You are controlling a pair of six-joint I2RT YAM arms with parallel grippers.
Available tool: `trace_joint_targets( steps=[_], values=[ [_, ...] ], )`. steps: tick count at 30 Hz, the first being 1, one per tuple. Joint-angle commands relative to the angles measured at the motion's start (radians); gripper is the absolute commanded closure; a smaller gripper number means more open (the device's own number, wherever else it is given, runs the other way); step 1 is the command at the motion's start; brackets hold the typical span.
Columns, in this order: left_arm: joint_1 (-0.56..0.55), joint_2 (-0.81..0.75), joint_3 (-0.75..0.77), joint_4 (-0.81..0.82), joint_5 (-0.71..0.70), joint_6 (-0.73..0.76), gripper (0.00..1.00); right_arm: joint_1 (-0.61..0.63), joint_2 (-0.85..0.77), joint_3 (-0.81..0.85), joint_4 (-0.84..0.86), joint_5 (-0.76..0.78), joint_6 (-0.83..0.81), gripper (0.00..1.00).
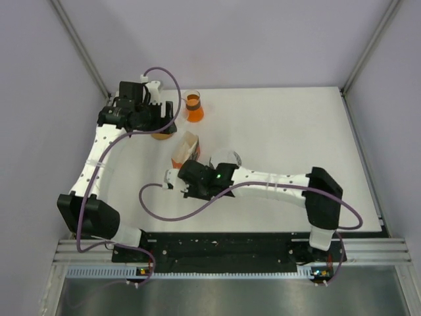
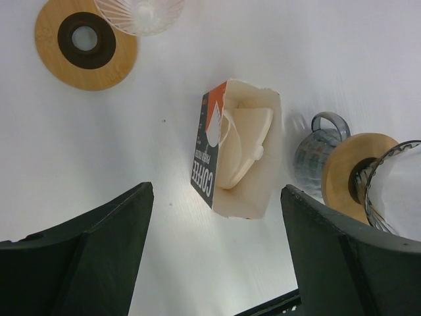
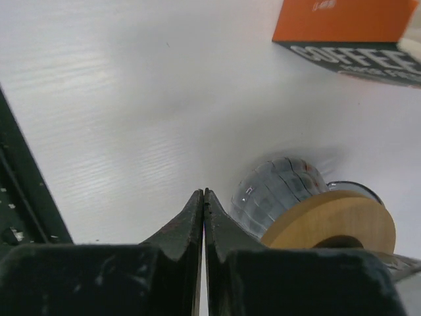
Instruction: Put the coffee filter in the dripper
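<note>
The coffee filter (image 2: 242,138) lies with other pale paper filters in an open orange and black box (image 2: 212,153) standing upright mid-table (image 1: 186,149). The dripper (image 3: 309,212), ribbed clear glass with a wooden collar and a handle, stands right of the box (image 2: 358,172), partly under the right arm (image 1: 227,157). My left gripper (image 2: 217,191) hangs open high over the table at the back left (image 1: 161,122), the box showing between its fingers. My right gripper (image 3: 204,194) is shut with nothing visible between its fingers, low over the table just left of the dripper (image 1: 187,176).
A wooden ring with a dark centre (image 2: 85,43) lies under the left gripper (image 1: 161,135). Beside it is a second clear ribbed cone (image 2: 141,13). Grey walls enclose the white table (image 1: 296,131); the black mounting rail (image 1: 223,247) runs along its near edge.
</note>
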Motion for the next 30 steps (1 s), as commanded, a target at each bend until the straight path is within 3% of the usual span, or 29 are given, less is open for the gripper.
trace_joint_targets(
  steps=[1, 7, 16, 30],
  values=[
    [0.033, -0.044, -0.026, 0.052, 0.024, 0.012, 0.16, 0.027, 0.119, 0.086, -0.038, 0.253, -0.086, 1.00],
    [0.063, -0.044, -0.016, 0.052, 0.049, 0.010, 0.16, 0.039, 0.263, 0.095, -0.018, 0.387, -0.136, 1.00],
    [0.091, -0.042, -0.016, 0.053, 0.075, 0.007, 0.16, 0.041, 0.348, 0.048, 0.072, 0.515, -0.205, 1.00],
    [0.102, -0.041, -0.013, 0.055, 0.100, 0.007, 0.16, -0.070, 0.253, -0.136, 0.121, 0.583, -0.183, 1.00]
  ],
)
